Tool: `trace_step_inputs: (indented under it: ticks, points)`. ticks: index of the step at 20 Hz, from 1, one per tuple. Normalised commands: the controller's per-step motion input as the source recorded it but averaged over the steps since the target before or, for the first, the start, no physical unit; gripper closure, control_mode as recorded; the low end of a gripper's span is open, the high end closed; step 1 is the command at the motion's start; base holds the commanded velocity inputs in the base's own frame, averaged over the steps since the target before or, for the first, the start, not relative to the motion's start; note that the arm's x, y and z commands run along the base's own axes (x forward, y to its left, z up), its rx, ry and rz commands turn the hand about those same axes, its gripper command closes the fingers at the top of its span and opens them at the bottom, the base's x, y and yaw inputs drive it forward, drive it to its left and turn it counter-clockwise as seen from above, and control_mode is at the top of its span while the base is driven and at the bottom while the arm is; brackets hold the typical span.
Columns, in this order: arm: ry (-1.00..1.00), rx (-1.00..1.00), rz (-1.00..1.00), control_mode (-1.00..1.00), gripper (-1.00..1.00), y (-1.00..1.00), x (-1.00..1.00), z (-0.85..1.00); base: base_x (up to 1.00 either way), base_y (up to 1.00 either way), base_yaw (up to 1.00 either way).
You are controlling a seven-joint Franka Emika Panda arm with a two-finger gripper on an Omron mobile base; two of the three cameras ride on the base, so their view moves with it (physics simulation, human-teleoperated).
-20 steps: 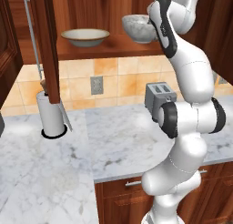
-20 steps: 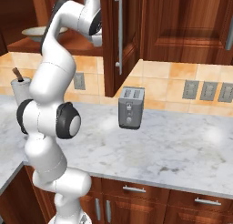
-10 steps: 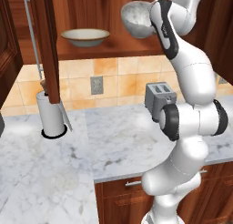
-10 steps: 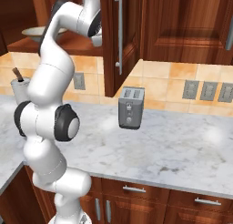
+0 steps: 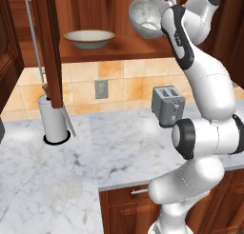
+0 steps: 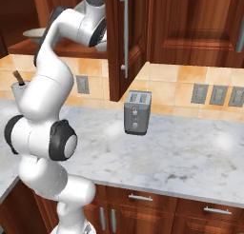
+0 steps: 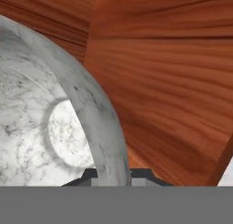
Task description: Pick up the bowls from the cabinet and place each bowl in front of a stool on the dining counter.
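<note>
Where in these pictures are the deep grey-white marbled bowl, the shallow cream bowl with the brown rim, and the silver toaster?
Deep grey-white marbled bowl [image 5: 147, 16]: left base view, on its tilted inner side.
Shallow cream bowl with the brown rim [image 5: 89, 38]: left base view, on its outer wall.
Silver toaster [image 6: 137, 112]: right base view, on its front face.

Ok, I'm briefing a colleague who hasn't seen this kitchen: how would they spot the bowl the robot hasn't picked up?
Look into the open reddish-brown wall cabinet above the tiled backsplash. On its inner shelf, left of the arm, sits the cream bowl. It is wide, shallow and brown-rimmed, unlike the deep marbled bowl tilted in the air at the pincer.
</note>
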Motion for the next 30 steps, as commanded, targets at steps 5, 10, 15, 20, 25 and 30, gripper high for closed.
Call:
trace_step_inputs:
  ticks: [5, 10, 15, 20, 25, 30]
  points:
    - [0.0, 0.0, -0.01, -1.0, 1.0, 0.03, -0.94, -0.08, 0.0, 0.0, 0.0]
    - [0.14, 0.0, -0.06, -1.0, 1.0, 0.0, -0.89, 0.08, 0.0, 0.0, 0.0]
    - [0.32, 0.0, -0.08, -1.0, 1.0, 0.0, -0.87, 0.07, 0.0, 0.0, 0.0]
    - [0.39, 0.0, -0.09, -1.0, 1.0, 0.0, -0.91, 0.0, 0.0, 0.0, 0.0]
    - [0.39, 0.0, -0.05, -1.0, 1.0, 0.0, -0.92, 0.0, 0.0, 0.0, 0.0]
    - [0.27, 0.0, 0.0, -1.0, 1.0, 0.02, -0.77, -0.13, 0.0, 0.0, 0.0]
